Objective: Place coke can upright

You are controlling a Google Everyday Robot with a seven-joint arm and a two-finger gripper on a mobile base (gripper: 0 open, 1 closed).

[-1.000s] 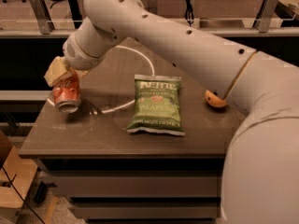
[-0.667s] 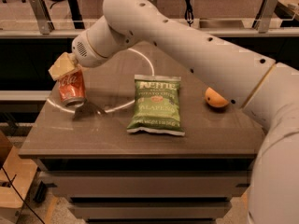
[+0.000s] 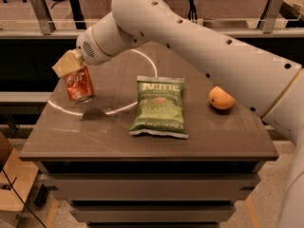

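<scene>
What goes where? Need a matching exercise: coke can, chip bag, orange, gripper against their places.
Things:
1. coke can
2. chip bag
3. orange
4. gripper

Places:
A. lying flat mid-table
B. resting on the table's right side
C. above the table's left side, clamped on the can's top
D. held tilted at the left, off the tabletop

Pairs: 1-D, 2-A, 3-B, 4-C
</scene>
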